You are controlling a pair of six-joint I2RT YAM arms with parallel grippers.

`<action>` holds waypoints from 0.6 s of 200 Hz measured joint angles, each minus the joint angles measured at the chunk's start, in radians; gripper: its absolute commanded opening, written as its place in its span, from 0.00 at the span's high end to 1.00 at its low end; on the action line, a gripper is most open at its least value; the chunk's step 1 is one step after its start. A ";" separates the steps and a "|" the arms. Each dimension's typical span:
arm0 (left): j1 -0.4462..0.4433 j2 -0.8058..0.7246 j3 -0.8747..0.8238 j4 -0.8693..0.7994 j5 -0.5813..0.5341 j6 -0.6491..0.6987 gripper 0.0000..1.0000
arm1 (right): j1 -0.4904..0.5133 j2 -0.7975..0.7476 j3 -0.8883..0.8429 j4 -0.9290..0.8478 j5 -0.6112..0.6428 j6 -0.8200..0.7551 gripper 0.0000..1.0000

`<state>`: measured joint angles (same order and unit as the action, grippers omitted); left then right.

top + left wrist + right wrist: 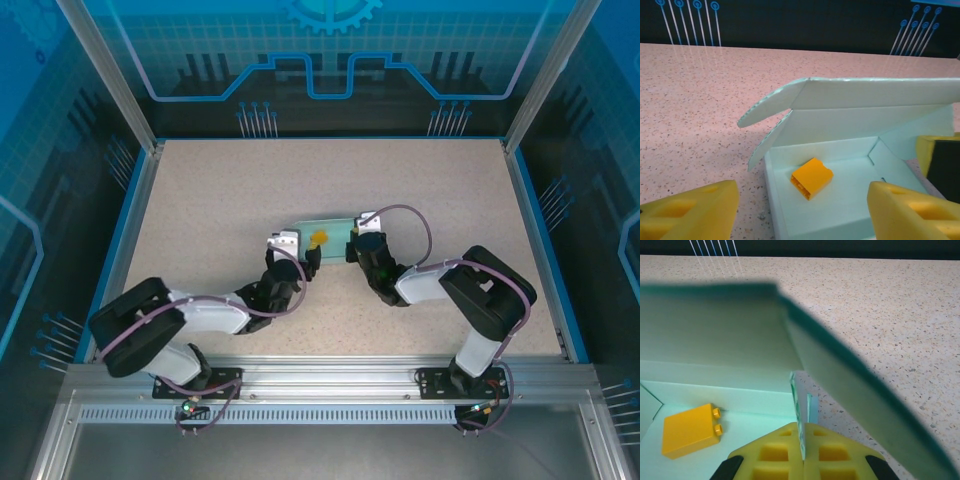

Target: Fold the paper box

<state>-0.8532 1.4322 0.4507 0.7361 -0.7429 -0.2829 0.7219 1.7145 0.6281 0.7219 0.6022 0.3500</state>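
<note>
box: paper box [850, 125] sits around the middle of the table [220, 190]. Base is flat, walls are up, and the lid panel is raised and tilted over the open tray.
contents: orange block [811, 177] lies on the tray floor, clear of the walls.
left gripper [801, 205]: released. Yellow fingers are spread wide at the box's left end with the tray's near edge between them, gripping nothing.
right gripper [802, 440]: clenched. Fingers are pinched together on a thin upright card wall at the box's right end, under the lid.
arms: both reach in from the table's near edge, one at each end of the box.
</note>
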 measured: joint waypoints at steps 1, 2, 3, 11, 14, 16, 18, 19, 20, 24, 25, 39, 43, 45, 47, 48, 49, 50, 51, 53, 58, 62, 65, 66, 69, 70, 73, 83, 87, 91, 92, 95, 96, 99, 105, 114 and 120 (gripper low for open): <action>0.001 -0.004 0.000 -0.003 0.002 -0.001 0.29 | 0.000 0.000 0.000 0.000 0.000 0.000 1.00; 0.002 -0.012 0.000 -0.013 0.005 -0.004 0.29 | 0.000 0.000 0.000 0.000 0.000 0.000 1.00; 0.003 -0.016 0.000 -0.018 0.006 -0.006 0.29 | 0.000 0.000 0.000 -0.001 0.000 0.000 1.00; 0.012 -0.058 0.002 -0.070 0.027 -0.010 0.29 | 0.000 -0.001 0.000 -0.003 0.000 -0.003 1.00; 0.016 -0.072 0.002 -0.087 0.035 -0.011 0.29 | 0.000 -0.001 0.000 -0.003 0.000 -0.003 1.00; 0.019 -0.085 0.003 -0.103 0.039 -0.014 0.29 | 0.000 -0.002 0.000 -0.004 0.000 -0.004 1.00; 0.022 -0.096 0.004 -0.117 0.047 -0.014 0.29 | 0.000 -0.002 0.000 -0.004 0.000 -0.004 1.00; 0.023 -0.100 0.004 -0.122 0.049 -0.014 0.29 | 0.000 -0.002 0.000 -0.004 0.000 -0.004 1.00; 0.025 -0.108 0.005 -0.131 0.053 -0.016 0.29 | 0.000 -0.002 0.000 -0.004 0.000 -0.004 1.00; 0.031 -0.128 0.006 -0.154 0.063 -0.019 0.30 | 0.000 -0.002 0.000 -0.005 0.000 -0.004 1.00; 0.032 -0.131 0.007 -0.158 0.066 -0.019 0.30 | 0.000 -0.002 0.000 -0.005 0.000 -0.005 1.00; 0.058 -0.201 0.025 -0.252 0.121 -0.031 0.30 | 0.000 -0.002 0.002 -0.007 0.000 -0.008 1.00; 0.066 -0.217 0.032 -0.274 0.134 -0.033 0.30 | 0.000 -0.002 0.002 -0.007 0.000 -0.008 1.00; 0.071 -0.225 0.036 -0.289 0.145 -0.034 0.31 | 0.000 -0.002 0.002 -0.007 0.000 -0.009 1.00; 0.075 -0.232 0.040 -0.297 0.152 -0.034 0.31 | 0.000 -0.002 0.002 -0.007 0.000 -0.010 1.00; 0.079 -0.237 0.043 -0.305 0.158 -0.036 0.31 | 0.000 -0.002 0.002 -0.007 0.000 -0.011 1.00; 0.080 -0.240 0.045 -0.310 0.160 -0.037 0.31 | 0.000 -0.002 0.002 -0.008 0.000 -0.011 1.00; 0.085 -0.245 0.049 -0.319 0.166 -0.038 0.31 | 0.001 -0.002 0.002 -0.008 0.000 -0.011 1.00; 0.087 -0.247 0.051 -0.324 0.170 -0.039 0.31 | 0.001 -0.002 0.002 -0.008 0.000 -0.011 1.00; 0.092 -0.253 0.057 -0.338 0.181 -0.040 0.31 | 0.002 -0.002 0.002 -0.008 0.000 -0.011 1.00; 0.105 -0.267 0.072 -0.366 0.202 -0.046 0.31 | 0.002 -0.002 0.002 -0.008 0.000 -0.012 1.00; 0.115 -0.275 0.086 -0.388 0.220 -0.050 0.31 | 0.003 -0.002 0.002 -0.008 0.000 -0.012 1.00; 0.122 -0.281 0.098 -0.405 0.233 -0.051 0.32 | 0.003 -0.002 0.002 -0.008 0.000 -0.012 1.00; 0.124 -0.282 0.101 -0.409 0.237 -0.052 0.32 | 0.003 -0.002 0.003 -0.009 0.000 -0.012 1.00; 0.130 -0.286 0.112 -0.423 0.248 -0.053 0.32 | 0.004 -0.002 0.003 -0.010 0.000 -0.012 1.00; 0.133 -0.288 0.118 -0.431 0.254 -0.056 0.31 | 0.004 -0.002 0.003 -0.010 0.000 -0.012 1.00; 0.139 -0.291 0.131 -0.446 0.266 -0.056 0.32 | 0.004 -0.002 0.004 -0.011 0.000 -0.012 1.00; 0.156 -0.296 0.172 -0.490 0.301 -0.058 0.32 | 0.004 -0.002 0.007 -0.015 0.000 -0.014 1.00; 0.164 -0.296 0.192 -0.507 0.318 -0.058 0.32 | 0.004 -0.002 0.008 -0.016 0.000 -0.015 1.00; 0.171 -0.296 0.209 -0.522 0.332 -0.059 0.32 | 0.004 -0.002 0.008 -0.018 0.000 -0.015 1.00; 0.172 -0.296 0.215 -0.527 0.336 -0.058 0.32 | 0.004 -0.002 0.009 -0.018 0.000 -0.015 1.00; 0.177 -0.295 0.227 -0.537 0.347 -0.058 0.32 | 0.004 -0.002 0.009 -0.018 0.000 -0.016 1.00; 0.178 -0.295 0.230 -0.540 0.350 -0.059 0.32 | 0.004 -0.002 0.009 -0.018 0.000 -0.016 1.00; 0.182 -0.295 0.243 -0.552 0.360 -0.059 0.32 | 0.004 -0.002 0.009 -0.018 0.000 -0.016 1.00; 0.192 -0.295 0.264 -0.567 0.376 -0.059 0.32 | 0.004 -0.002 0.009 -0.019 0.000 -0.018 1.00; 0.206 -0.295 0.289 -0.584 0.396 -0.058 0.32 | 0.004 -0.002 0.011 -0.022 0.000 -0.019 1.00; 0.215 -0.296 0.298 -0.593 0.405 -0.058 0.32 | 0.004 -0.002 0.014 -0.026 0.001 -0.019 1.00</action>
<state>-0.6380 1.1366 0.7490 0.1429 -0.3378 -0.3408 0.7261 1.7123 0.6422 0.6964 0.6029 0.3305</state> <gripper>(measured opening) 0.680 0.058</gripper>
